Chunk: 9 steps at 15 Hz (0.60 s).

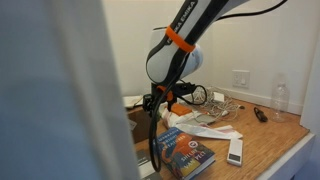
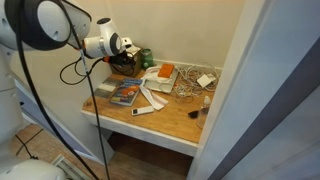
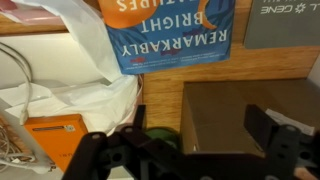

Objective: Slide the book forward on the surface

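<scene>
Book flat on wooden tabletop, beside white remote. Gripper over brown box, spread wide, holding nothing, clear of book.

The book, a blue paperback with an orange round design, lies flat near one edge of the light brown wooden surface.

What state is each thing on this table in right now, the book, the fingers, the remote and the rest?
book: closed, cover up, flat on the surface, not touched.
gripper: open, fingers spread, holding nothing.
white remote: lying flat beside the book.
orange item: lying flat.
</scene>
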### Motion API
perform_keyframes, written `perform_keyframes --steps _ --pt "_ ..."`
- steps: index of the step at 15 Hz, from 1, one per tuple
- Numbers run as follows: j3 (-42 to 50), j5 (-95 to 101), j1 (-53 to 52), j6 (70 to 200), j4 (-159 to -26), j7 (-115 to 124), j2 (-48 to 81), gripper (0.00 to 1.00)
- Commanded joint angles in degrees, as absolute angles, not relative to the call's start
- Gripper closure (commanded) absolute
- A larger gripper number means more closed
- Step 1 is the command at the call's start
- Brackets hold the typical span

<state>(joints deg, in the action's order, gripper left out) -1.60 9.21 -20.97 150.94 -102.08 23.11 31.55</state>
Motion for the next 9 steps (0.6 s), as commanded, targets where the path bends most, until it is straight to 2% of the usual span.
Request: perform_keyframes --steps 1,9 --pt "2.21 11.7 -24.78 152.38 -95.14 27.48 38.03 0.0" --pt "1.5 9.86 -24.51 153.6 -90.28 22.19 44.82 0.0"
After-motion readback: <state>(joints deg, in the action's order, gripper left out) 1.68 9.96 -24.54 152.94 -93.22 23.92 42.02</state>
